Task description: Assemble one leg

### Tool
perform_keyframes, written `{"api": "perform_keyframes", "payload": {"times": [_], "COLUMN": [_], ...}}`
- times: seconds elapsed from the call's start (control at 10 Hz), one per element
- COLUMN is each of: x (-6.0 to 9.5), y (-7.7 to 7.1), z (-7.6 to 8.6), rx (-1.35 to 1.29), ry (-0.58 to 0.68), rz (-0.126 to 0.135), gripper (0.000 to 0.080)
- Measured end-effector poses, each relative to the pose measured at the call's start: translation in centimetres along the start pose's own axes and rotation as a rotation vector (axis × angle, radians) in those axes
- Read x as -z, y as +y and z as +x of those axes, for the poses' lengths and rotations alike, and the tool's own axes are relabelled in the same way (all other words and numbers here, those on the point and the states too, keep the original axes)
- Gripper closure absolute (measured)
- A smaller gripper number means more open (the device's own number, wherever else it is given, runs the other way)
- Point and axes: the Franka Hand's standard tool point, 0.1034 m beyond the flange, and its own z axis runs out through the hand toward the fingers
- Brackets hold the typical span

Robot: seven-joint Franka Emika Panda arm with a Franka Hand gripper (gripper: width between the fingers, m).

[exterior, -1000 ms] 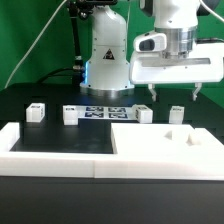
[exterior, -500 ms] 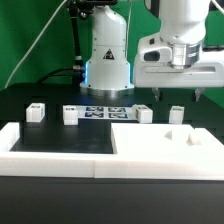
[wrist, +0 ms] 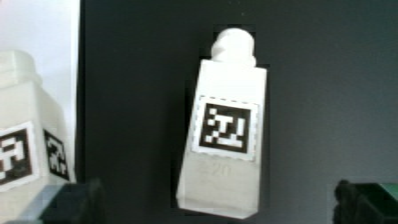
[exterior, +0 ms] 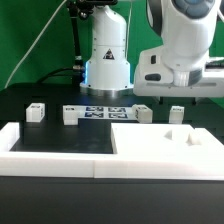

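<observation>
Several small white legs lie in a row on the black table: two at the exterior view's left (exterior: 36, 111) (exterior: 70, 115) and two at the right (exterior: 144, 113) (exterior: 177, 114). My gripper (exterior: 185, 93) hangs just above the two right ones, touching nothing. In the wrist view one leg (wrist: 226, 130) with a black-and-white tag and a round peg on its end lies between my dark fingertips (wrist: 68, 203), which stand wide apart. The gripper (wrist: 222, 205) is open and empty. A second tagged leg (wrist: 22, 120) shows at the picture's edge.
The large white square tray-like part (exterior: 165, 145) lies at the front right. A white L-shaped barrier (exterior: 50, 152) runs along the front left. The marker board (exterior: 105, 113) lies in the middle, before the robot's base (exterior: 107, 55).
The gripper has moved toward the exterior view's right and turned, so its fingers no longer hang plainly below the hand. The legs have not moved.
</observation>
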Motion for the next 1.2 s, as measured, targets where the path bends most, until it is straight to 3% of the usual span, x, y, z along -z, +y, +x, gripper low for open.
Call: {"api": "perform_keyframes", "payload": {"times": [1.0,1.1,1.2], "x": [-3.9,-4.0,-4.0], "y": [0.3,0.2,0.1], "z": [0.1,0.0,0.0], "rx": [-0.022,-0.019,-0.017], "ry": [-0.053,-0.055,-0.055], "rz": [-0.016,-0.020,-0.022], "gripper": [0.0150,0.0174,0.0305]}}
